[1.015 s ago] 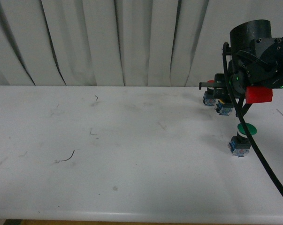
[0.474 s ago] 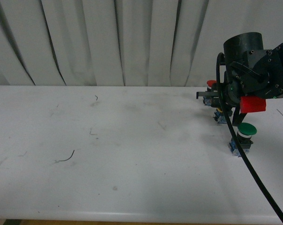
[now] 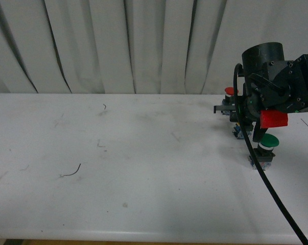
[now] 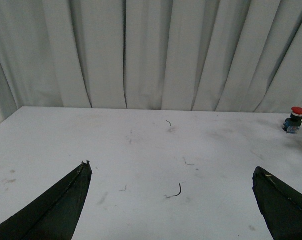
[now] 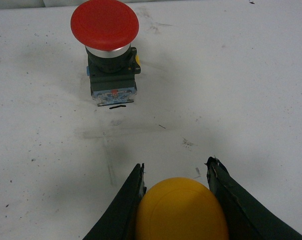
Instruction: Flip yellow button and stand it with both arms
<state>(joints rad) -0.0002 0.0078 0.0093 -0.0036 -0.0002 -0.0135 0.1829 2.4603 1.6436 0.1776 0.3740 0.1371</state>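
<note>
In the front view, the bulky black right arm fills the upper right of the frame, its end effector (image 3: pixel 239 121) low over the white counter (image 3: pixel 143 168). It hides most of the yellow button; only a bluish bit of a base shows just under the arm's body. A small red-capped push button (image 3: pixel 229 92) stands behind the arm, and a larger green-capped push button (image 3: pixel 268 141) stands upright just below and right of it. The left arm is out of frame here.

In the left wrist view, the left end effector (image 4: pixel 173 200) has its two black fingers spread wide at the lower corners, with nothing between them. The red-capped button (image 4: pixel 294 119) sits far off at the right edge, so this arm is well away from the work.

In the right wrist view, the round yellow-orange mushroom cap of the yellow button (image 5: pixel 181 210) sits at the bottom centre, between the two black fingers, which press against its sides: the right end effector (image 5: pixel 176 172) is clamped on the cap. The red-capped button (image 5: pixel 105 25) stands upright beyond the fingertips, apart. The yellow button's base is hidden, so its long axis cannot be read; the right arm is plainly the nearer one.
</note>
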